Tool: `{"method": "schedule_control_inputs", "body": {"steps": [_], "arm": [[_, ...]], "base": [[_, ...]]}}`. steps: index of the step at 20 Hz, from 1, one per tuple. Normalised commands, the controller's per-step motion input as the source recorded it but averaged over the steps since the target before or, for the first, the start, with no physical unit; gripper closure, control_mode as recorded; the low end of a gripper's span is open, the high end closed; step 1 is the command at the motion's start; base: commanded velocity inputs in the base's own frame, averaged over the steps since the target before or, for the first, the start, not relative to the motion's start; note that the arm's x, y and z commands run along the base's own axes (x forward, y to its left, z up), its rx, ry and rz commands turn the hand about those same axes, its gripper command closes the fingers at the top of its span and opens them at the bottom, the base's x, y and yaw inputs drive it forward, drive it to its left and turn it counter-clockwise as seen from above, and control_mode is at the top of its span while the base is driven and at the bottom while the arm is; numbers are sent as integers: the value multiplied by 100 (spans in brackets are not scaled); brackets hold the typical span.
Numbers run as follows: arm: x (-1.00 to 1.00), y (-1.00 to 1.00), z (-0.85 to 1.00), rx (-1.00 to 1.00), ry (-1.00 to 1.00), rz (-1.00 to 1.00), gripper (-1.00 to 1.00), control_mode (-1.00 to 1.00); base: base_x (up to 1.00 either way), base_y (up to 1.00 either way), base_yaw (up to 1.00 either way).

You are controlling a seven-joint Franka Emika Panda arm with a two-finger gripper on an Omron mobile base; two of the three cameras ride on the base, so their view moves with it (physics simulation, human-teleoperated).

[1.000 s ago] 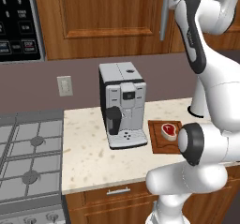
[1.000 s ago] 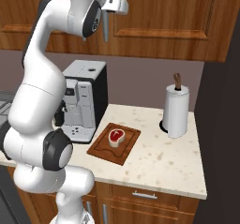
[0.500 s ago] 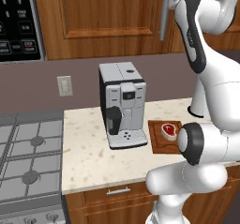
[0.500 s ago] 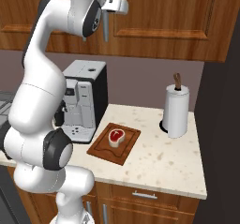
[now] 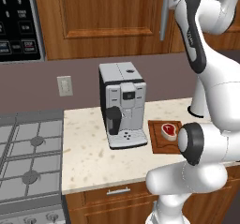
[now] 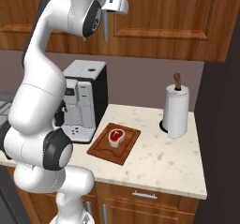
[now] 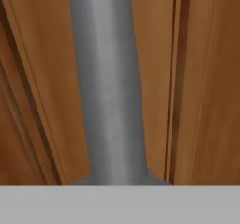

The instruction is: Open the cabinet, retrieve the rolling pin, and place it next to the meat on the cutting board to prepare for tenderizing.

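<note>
The cabinet [image 6: 173, 7] of reddish-brown wood hangs above the counter with its doors closed. My gripper [image 6: 107, 13] is up at the door's long silver bar handle [image 6: 106, 30] and shut on it. In the hand view that handle [image 7: 110, 87] runs up the middle, very close, against the door panels. From the left base view the handle [image 5: 165, 12] stands mostly hidden behind my raised arm. The meat [image 6: 115, 137] lies on the cutting board [image 6: 105, 149] on the counter, seen also as meat [image 5: 169, 130] on the cutting board [image 5: 158, 144]. The rolling pin is hidden.
A coffee machine [image 5: 123, 103] stands left of the board. A paper towel roll [image 6: 176, 110] is at the back right of the counter. A stove [image 5: 28, 157] and a microwave [image 5: 16, 21] lie to the left. A dark wall closes the right side.
</note>
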Motion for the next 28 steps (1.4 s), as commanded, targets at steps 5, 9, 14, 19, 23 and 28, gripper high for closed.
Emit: {"method": "schedule_control_inputs", "body": {"steps": [5,9,14,19,23,28], "arm": [[-6,0,-17,-1,0,7,100,-100],[-43,-5,-14,0,0,12,100,-100],[-56,-13,-5,0,0,10,100,-100],[-72,-39,-8,0,-3,10,100,-100],[-84,-56,-14,0,-10,9,100,-100],[-92,-61,-20,2,-19,7,100,-100]], "base": [[0,0,0],[0,0,0],[0,0,0],[0,0,0],[0,0,0],[0,0,0]]}}
